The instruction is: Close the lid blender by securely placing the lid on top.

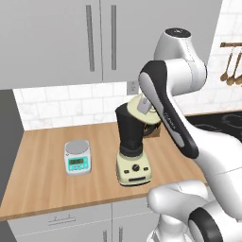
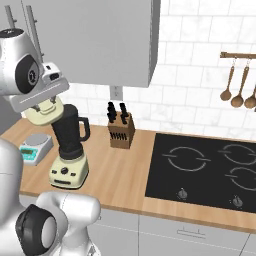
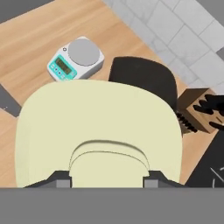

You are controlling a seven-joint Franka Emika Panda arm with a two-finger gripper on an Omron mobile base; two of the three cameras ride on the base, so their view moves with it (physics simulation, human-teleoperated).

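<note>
My gripper (image 3: 107,178) is shut on the raised knob of the pale cream-yellow lid (image 3: 100,127), one dark fingertip on each side of it. The lid (image 1: 138,108) hangs tilted just above the mouth of the blender (image 1: 131,142), off its front side, toward me. The blender is a dark tapered jar on a cream base with a black dial, standing on the wooden counter. In the right base view the lid (image 2: 44,111) sits under my hand, up against the upper left of the blender (image 2: 70,145). Past the lid's far edge the jar's dark open top (image 3: 144,74) shows.
A small white scale (image 1: 78,157) with a teal display stands left of the blender. A knife block (image 2: 121,128) stands to its right by the wall. Further right lie a black cooktop (image 2: 205,170) and hanging wooden spoons (image 2: 240,85). Wall cabinets (image 1: 71,38) hang overhead.
</note>
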